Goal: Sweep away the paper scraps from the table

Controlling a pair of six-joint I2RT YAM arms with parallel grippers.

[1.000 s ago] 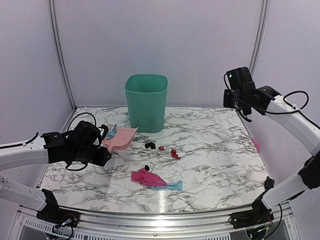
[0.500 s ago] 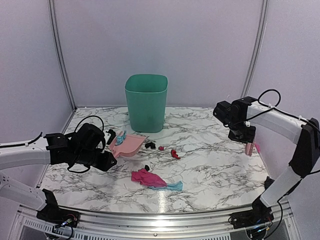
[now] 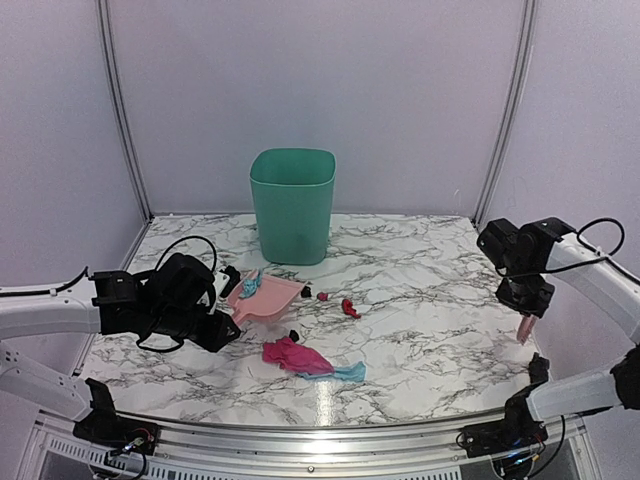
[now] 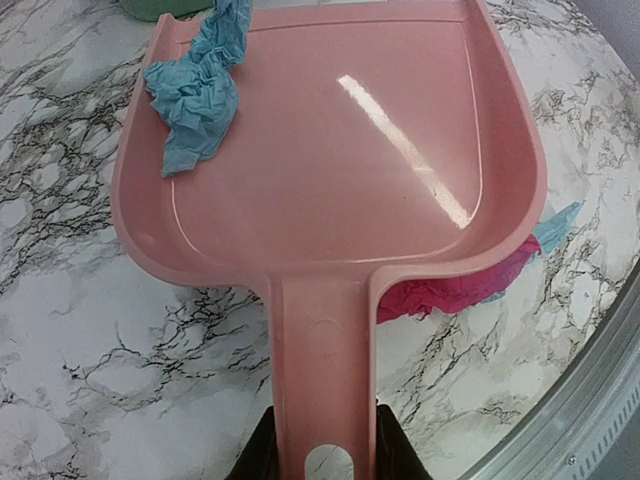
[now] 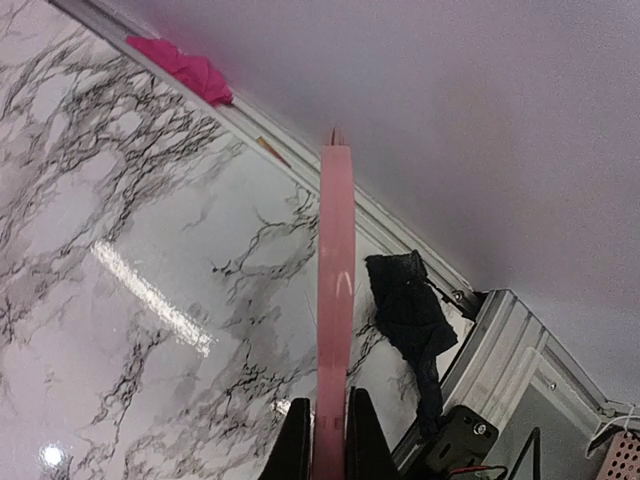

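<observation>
wrinkly pink-blue paper scraps (image 3: 300, 357); left fingers (image 4: 392, 452) grip dustpan (image 4: 330, 170), right fingers (image 5: 297, 445) seemingly grip brush (image 5: 335, 300).

Bench (image 3: 430, 290), right half: bare marble from the front rail (image 3: 320, 432) to the back wall (image 3: 320, 90), giving an open passage.

Back centre: the green bin (image 3: 292, 205) stands upright beside that passage, with a gap on either side of it.

Left of centre: the dustpan (image 3: 265, 298), clamped in the left gripper (image 3: 222, 318), fills the ground just before the bin.

Middle: low paper scraps (image 3: 303, 358) lie just in front of the dustpan. Smaller ones are scattered to its right, with bare lanes between them.

Right edge: the right gripper (image 3: 522, 305) hangs the brush (image 3: 524, 328) downward, near the side wall (image 3: 590, 150). Clearance there is tight.
</observation>
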